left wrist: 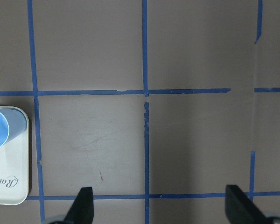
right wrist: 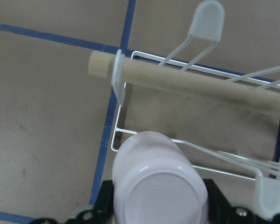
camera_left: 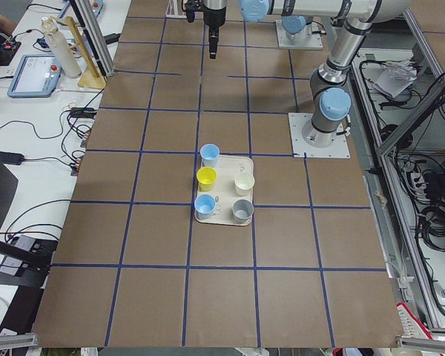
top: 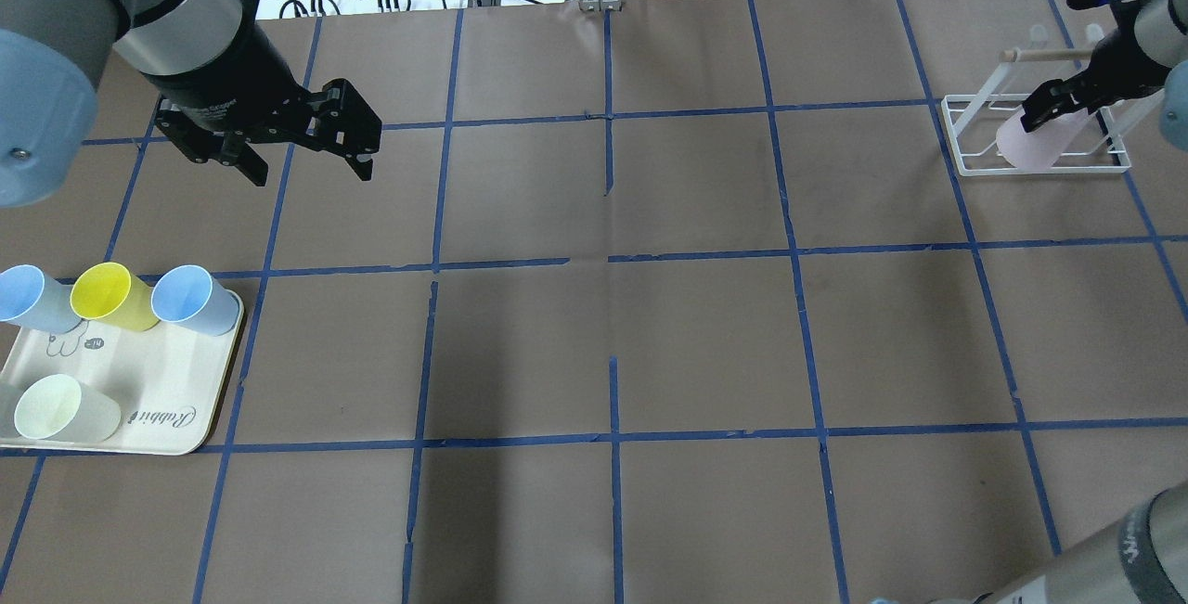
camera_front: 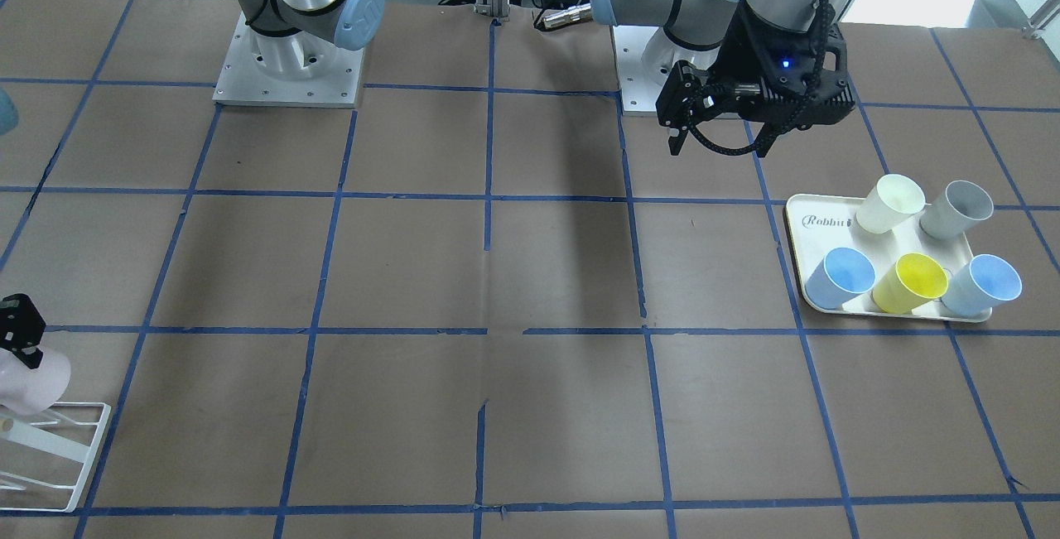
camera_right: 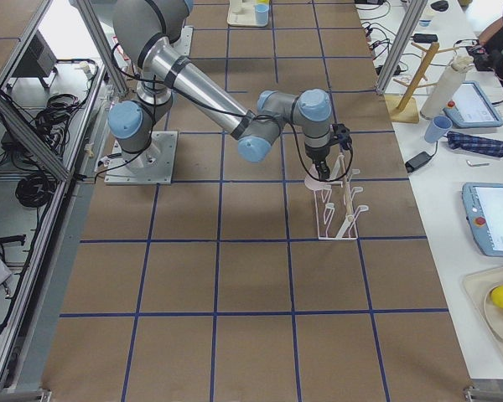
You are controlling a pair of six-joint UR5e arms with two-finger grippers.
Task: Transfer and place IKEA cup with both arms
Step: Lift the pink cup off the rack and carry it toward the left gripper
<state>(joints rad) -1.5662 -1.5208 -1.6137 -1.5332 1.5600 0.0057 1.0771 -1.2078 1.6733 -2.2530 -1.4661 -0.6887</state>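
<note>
The pale pink IKEA cup (top: 1039, 145) is held in my right gripper (top: 1058, 112), base up and tilted, over the near end of a white wire rack (top: 1039, 166). In the right wrist view the cup's base (right wrist: 158, 186) fills the gap between the black fingers (right wrist: 219, 196), just in front of the rack's wooden rod (right wrist: 200, 88). The cup also shows at the left edge of the front view (camera_front: 29, 382). My left gripper (top: 306, 173) is open and empty, hovering above bare table beyond the tray; its fingertips (left wrist: 81, 205) show wide apart.
A cream tray (top: 158, 400) at the robot's left holds two light blue cups, a yellow cup (top: 107, 293), a cream-white cup (top: 60, 409) and a grey cup (camera_front: 956, 209). The rack has upright wire prongs (right wrist: 205, 18). Blue tape lines grid the brown table.
</note>
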